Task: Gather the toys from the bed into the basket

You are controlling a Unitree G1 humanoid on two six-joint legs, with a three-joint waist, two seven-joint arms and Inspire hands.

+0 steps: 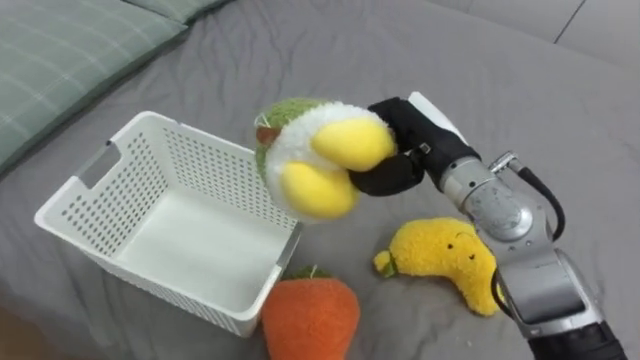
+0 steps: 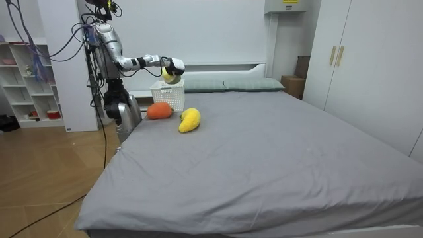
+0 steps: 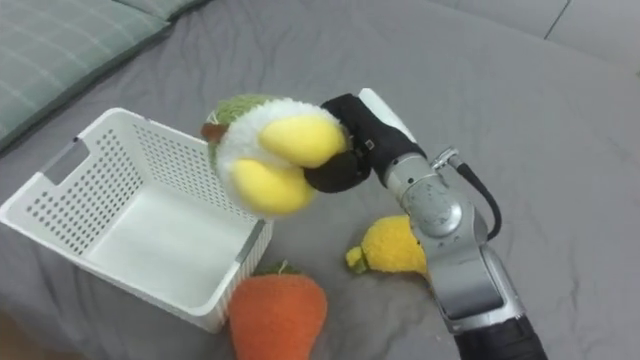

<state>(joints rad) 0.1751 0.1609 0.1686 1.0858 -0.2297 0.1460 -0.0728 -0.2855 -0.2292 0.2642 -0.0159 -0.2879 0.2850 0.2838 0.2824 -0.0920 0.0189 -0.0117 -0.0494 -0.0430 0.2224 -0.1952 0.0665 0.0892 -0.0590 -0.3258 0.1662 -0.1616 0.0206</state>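
My right hand (image 1: 405,150) (image 3: 350,150) is shut on a white, yellow and green plush toy (image 1: 315,155) (image 3: 265,150). It holds the toy in the air by the far right corner of a white plastic basket (image 1: 150,235) (image 3: 110,220). The basket is empty inside. A yellow plush banana (image 1: 445,260) (image 3: 390,245) lies on the grey bed under my forearm. An orange plush carrot (image 1: 310,315) (image 3: 278,315) rests against the basket's near corner. In the room view my hand (image 2: 177,67) holds the toy (image 2: 169,76) above the basket (image 2: 168,96) at the bed's head end.
Green checked pillows (image 1: 70,55) lie at the upper left, beyond the basket. The grey bedspread (image 1: 560,100) stretches open to the right. In the room view I stand beside the bed near white shelves (image 2: 30,82), with wardrobes (image 2: 360,59) on the far side.
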